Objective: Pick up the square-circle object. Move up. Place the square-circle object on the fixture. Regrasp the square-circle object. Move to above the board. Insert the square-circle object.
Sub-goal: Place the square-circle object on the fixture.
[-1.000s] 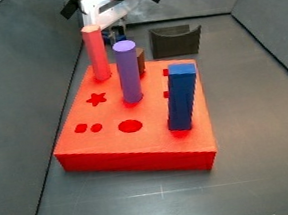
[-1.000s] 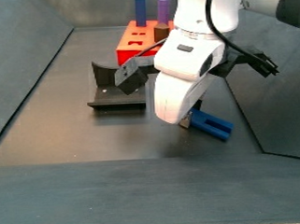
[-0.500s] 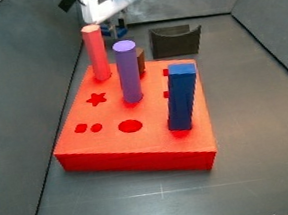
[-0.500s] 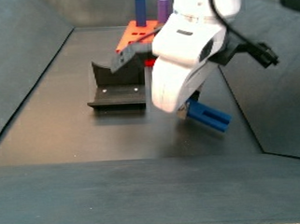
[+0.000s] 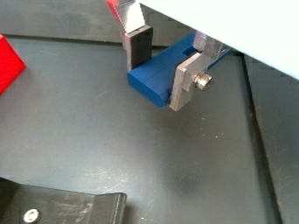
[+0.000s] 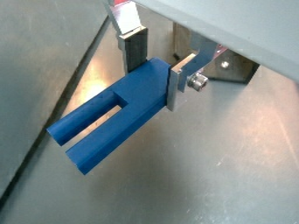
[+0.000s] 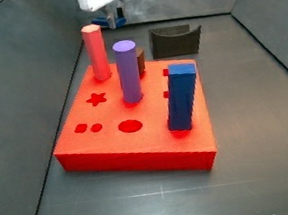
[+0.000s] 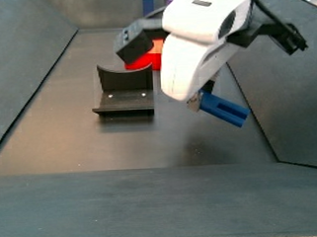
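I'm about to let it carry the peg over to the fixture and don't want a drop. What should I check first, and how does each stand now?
1. Gripper shut on the peg: ok, finger plates press both sides of its solid block in both wrist views.
2. Peg off the floor: ok, in a side view it hangs clear under the gripper.
3. Peg legs free: ok, both legs stick out past the fingers with nothing touching them.
4. Fixture notch unoccupied: ok, nothing sits in it.
5. Path to the fixture: cannot tell, the arm hides part of the floor between.
6. Grip slip: cannot tell from a single moment.
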Tool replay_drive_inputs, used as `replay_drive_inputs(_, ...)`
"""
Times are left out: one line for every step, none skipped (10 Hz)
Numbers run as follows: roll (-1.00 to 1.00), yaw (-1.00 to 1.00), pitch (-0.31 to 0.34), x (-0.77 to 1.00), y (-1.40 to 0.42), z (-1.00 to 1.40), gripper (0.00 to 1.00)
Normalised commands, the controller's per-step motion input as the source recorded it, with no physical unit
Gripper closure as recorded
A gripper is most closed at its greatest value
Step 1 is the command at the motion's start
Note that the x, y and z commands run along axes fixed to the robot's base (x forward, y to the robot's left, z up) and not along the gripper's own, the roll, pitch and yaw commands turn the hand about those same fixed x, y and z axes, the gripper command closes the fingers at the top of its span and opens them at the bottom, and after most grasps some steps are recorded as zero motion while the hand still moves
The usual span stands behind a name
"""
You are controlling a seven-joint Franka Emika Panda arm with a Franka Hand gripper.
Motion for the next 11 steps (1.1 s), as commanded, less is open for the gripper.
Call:
replay_drive_inputs(0.03, 0.01, 0.030, -0.01, 0.00, 1.00, 1.00)
replay_drive_inputs(0.05, 0.00, 0.063, -0.02, 0.00, 1.00, 1.00)
replay_drive_inputs(0.06, 0.00, 0.082, -0.02, 0.00, 1.00, 1.00)
replay_drive_inputs(0.08, 0.00, 0.117, -0.02, 0.00, 1.00, 1.00)
replay_drive_inputs(0.10, 0.00, 0.120, -0.02, 0.00, 1.00, 1.00)
replay_drive_inputs(0.12, 0.01, 0.130, -0.03, -0.01, 1.00, 1.00)
replay_drive_inputs(0.13, 0.02, 0.134, -0.03, -0.01, 1.00, 1.00)
replay_drive_inputs(0.15, 0.03, 0.145, -0.03, -0.01, 1.00, 1.00)
replay_drive_inputs(0.16, 0.04, 0.153, -0.04, -0.02, 1.00, 1.00)
replay_drive_inputs(0.16, 0.05, 0.150, -0.04, -0.02, 1.00, 1.00)
replay_drive_inputs(0.16, 0.05, 0.149, -0.04, -0.02, 0.95, 1.00)
